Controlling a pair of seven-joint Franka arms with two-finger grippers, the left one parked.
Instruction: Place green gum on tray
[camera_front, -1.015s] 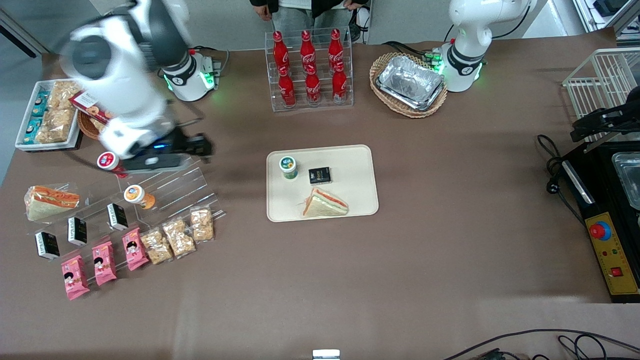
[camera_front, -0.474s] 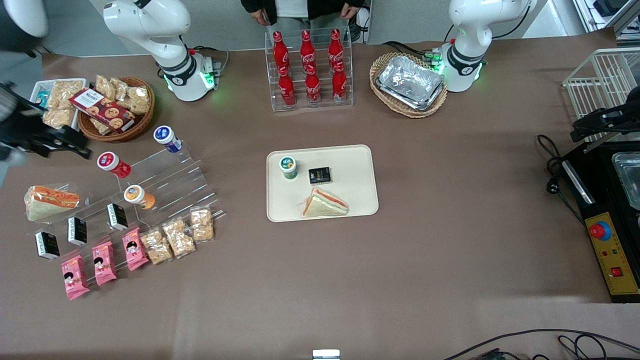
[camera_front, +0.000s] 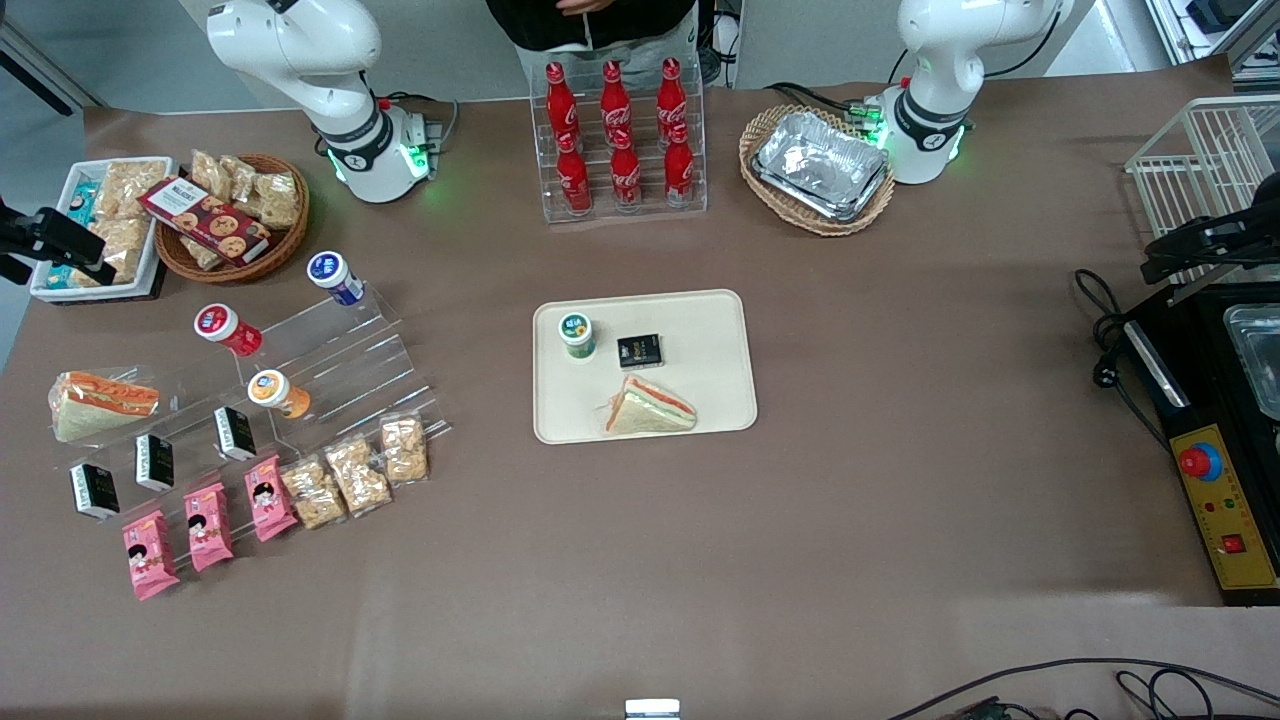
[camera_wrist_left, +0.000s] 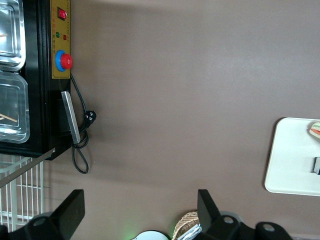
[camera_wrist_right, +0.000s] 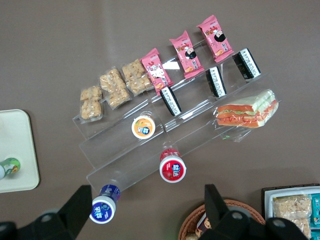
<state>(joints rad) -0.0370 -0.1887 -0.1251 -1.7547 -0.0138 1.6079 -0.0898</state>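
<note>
The green gum (camera_front: 577, 334) stands upright on the cream tray (camera_front: 715, 330), in the tray's corner farthest from the front camera toward the working arm's end. It also shows in the right wrist view (camera_wrist_right: 9, 166) on the tray (camera_wrist_right: 17, 145). My right gripper (camera_front: 60, 245) is at the working arm's end of the table, over the white snack bin, far from the tray. In the right wrist view the gripper (camera_wrist_right: 146, 191) is open and empty, high above the clear display rack.
A sandwich (camera_front: 648, 407) and a black packet (camera_front: 639, 350) lie on the tray. Blue (camera_front: 335, 277), red (camera_front: 228, 328) and orange (camera_front: 277, 392) bottles sit on the clear rack (camera_front: 340, 350). Cola bottles (camera_front: 618, 140), a foil-tray basket (camera_front: 820, 168) and a snack basket (camera_front: 232, 215) stand farther back.
My right arm has swung up and away from the display rack to the working arm's end of the table. The green gum has stayed on the tray.
</note>
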